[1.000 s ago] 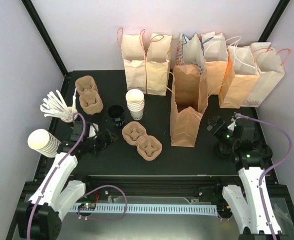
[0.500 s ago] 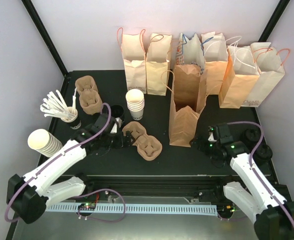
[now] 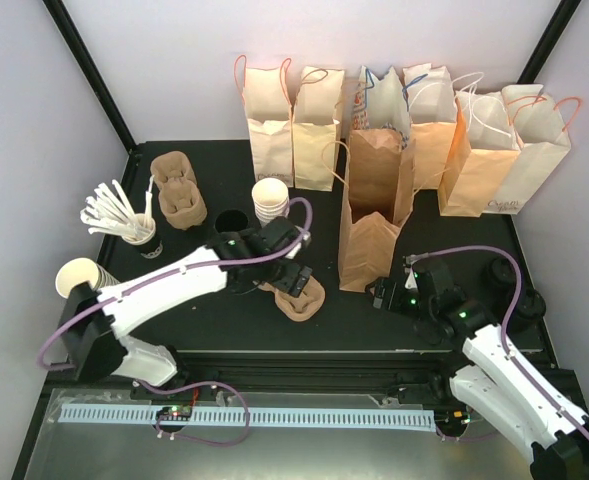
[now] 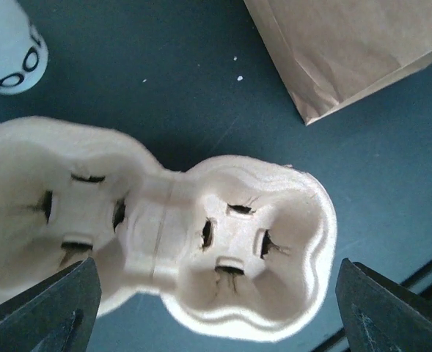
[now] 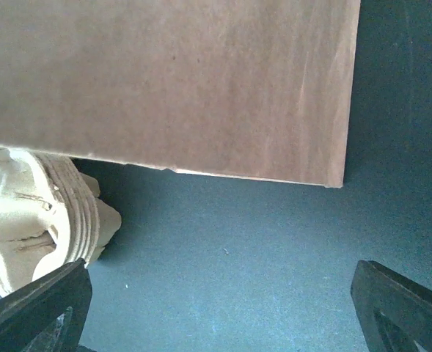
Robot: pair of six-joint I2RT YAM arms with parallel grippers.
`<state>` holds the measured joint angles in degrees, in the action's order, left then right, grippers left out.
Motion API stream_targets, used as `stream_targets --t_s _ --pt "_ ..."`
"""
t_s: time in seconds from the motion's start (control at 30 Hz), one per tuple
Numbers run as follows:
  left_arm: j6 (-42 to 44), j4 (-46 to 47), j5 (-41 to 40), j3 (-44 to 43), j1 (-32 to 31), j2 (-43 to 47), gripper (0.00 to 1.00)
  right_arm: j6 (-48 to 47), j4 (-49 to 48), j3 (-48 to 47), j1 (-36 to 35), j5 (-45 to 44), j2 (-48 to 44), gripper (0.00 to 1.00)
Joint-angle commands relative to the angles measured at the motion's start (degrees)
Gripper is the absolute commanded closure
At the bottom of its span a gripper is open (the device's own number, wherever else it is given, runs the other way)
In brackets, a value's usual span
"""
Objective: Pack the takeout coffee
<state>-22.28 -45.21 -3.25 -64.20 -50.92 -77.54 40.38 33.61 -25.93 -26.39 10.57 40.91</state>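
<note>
No takeout coffee shows in any view. My left gripper (image 3: 292, 278) hangs open just above a pulp two-cup carrier (image 3: 302, 297) on the black table. In the left wrist view the carrier (image 4: 164, 235) fills the frame, its cups empty, and the dark fingertips (image 4: 54, 308) stand wide at either side of it with nothing held. My right gripper (image 3: 382, 293) is open and low over bare mat beside the foot of the open brown bag (image 3: 374, 215). The right wrist view shows the bag's side (image 5: 171, 81) and the carrier's edge (image 5: 39, 220).
A row of paper bags (image 3: 274, 120) lines the back. Stacked white cups (image 3: 270, 203), black lids (image 3: 232, 222), more carriers (image 3: 177, 190), a cup of stirrers (image 3: 124, 215) and another cup stack (image 3: 79, 280) sit left. A printed white cup (image 4: 6, 51) stands beyond the carrier.
My left arm swung from the left edge rightward to above the carrier. My right arm moved left and toward the near edge, to the brown bag's base.
</note>
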Motion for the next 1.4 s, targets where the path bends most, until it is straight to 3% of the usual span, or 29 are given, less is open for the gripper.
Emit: stream_targets --t_s 0.0,0.4,0.87,1.0,1.1,1.37 --pt "9.6 -4.8 -5.8 -5.4 -2.1 -7.3 0.10 -0.8 -0.8 1.0 -0.6 -1.3 -3.0 0.01" --pt "13.3 -5.8 -5.5 -7.7 -1.4 -17.9 0.13 -1.1 2.6 -0.3 -0.6 -2.7 -4.3 0.00" --pt "12.8 -7.0 -1.6 -9.4 2.2 -21.8 0.30 -1.4 2.6 -0.5 -0.6 -1.9 -4.3 0.00" --pt "12.7 -7.4 -0.9 -10.0 3.0 -22.1 0.19 -1.6 2.5 -0.5 -0.6 -1.5 -4.4 0.00" --pt "13.0 -7.3 0.0 -10.2 3.8 -22.7 0.18 -1.8 2.5 -0.5 -0.6 -1.2 -4.3 0.00" --pt "13.8 -9.2 -1.6 -12.1 4.4 -24.2 0.42 -2.0 2.2 -0.4 -0.6 -0.6 -4.0 0.00"
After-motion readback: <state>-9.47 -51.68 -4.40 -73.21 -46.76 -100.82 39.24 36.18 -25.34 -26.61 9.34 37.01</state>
